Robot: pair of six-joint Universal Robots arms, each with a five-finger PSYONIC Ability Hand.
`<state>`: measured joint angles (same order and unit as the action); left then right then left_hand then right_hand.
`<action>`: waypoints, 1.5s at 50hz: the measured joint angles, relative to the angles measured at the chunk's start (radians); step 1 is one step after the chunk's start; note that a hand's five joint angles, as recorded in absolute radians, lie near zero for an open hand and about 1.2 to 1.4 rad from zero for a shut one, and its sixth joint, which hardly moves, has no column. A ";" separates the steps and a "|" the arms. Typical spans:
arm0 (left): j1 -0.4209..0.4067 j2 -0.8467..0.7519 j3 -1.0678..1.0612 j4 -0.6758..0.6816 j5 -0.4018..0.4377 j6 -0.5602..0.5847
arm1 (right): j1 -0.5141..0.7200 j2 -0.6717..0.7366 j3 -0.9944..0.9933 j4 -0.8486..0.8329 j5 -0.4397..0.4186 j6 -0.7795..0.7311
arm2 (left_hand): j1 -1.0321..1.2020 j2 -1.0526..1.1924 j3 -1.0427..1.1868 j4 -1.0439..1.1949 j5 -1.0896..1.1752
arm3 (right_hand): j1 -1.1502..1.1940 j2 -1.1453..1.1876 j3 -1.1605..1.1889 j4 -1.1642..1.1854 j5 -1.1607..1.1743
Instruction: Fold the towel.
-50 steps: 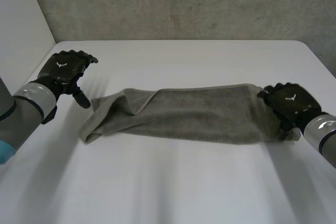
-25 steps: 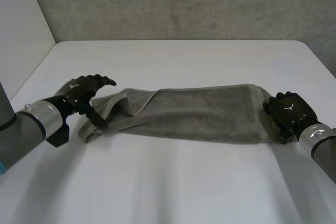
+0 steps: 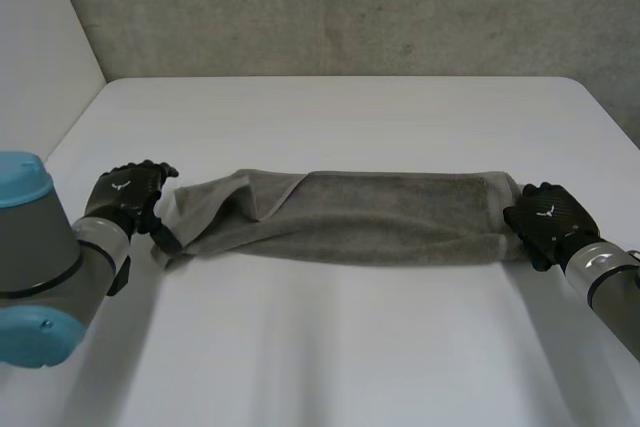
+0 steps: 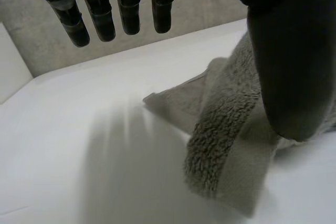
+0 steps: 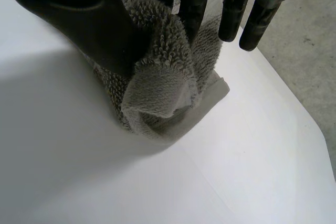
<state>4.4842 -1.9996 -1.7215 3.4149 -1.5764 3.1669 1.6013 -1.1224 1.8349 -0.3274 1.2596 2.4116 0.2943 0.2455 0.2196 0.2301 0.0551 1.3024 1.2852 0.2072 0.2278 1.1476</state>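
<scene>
Grey terry-cloth towel (image 3: 350, 215), folded into a long strip, lies on the white table (image 3: 330, 347). The right hand (image 3: 545, 219) pinches one end between thumb and fingers. The left hand (image 3: 125, 195) is open-fingered, thumb beside the other end (soft, light, floppy cloth, probably best gripped at the corners).

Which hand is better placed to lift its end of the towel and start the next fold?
Right, probably. The right hand pinches its end of the towel between thumb and fingers. The left hand is at the other end with straight fingers clear of the cloth, so it has no hold.
</scene>
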 measured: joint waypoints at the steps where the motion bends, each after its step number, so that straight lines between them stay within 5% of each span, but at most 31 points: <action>1: 0.000 -0.009 0.006 0.001 -0.003 0.000 | 0.000 0.000 -0.001 0.000 0.000 -0.001 | 0.000 0.000 0.000 0.000 0.000 | 0.000 0.000 0.000 0.000 0.000; 28: 0.139 -0.156 0.242 -0.009 -0.045 0.097 | -0.026 -0.035 -0.019 0.014 0.008 -0.020 | 0.000 0.000 0.000 0.000 0.000 | 0.002 0.001 0.000 0.000 0.003; 42: 0.012 0.096 0.002 -0.061 0.044 0.038 | -0.023 -0.048 -0.010 0.015 0.006 -0.022 | 0.000 0.000 0.000 0.000 0.000 | 0.002 0.001 0.000 0.000 0.003; 51: -0.062 0.102 -0.053 -0.091 0.074 -0.012 | -0.021 -0.049 -0.009 0.015 0.006 -0.022 | 0.000 0.000 0.000 0.000 0.000 | 0.004 0.002 0.000 0.000 0.004; 75: -0.050 -0.139 0.091 0.020 -0.132 0.012 | -0.015 -0.054 0.000 0.018 0.005 -0.022 | 0.001 -0.003 0.000 0.000 0.000 | 0.006 0.008 0.000 0.000 0.007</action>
<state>4.4345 -2.1390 -1.6304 3.4348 -1.7085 3.1788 1.5861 -1.1760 1.8346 -0.3098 1.2648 2.3897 0.2953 0.2425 0.2196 0.2301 0.0550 1.3086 1.2928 0.2072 0.2278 1.1541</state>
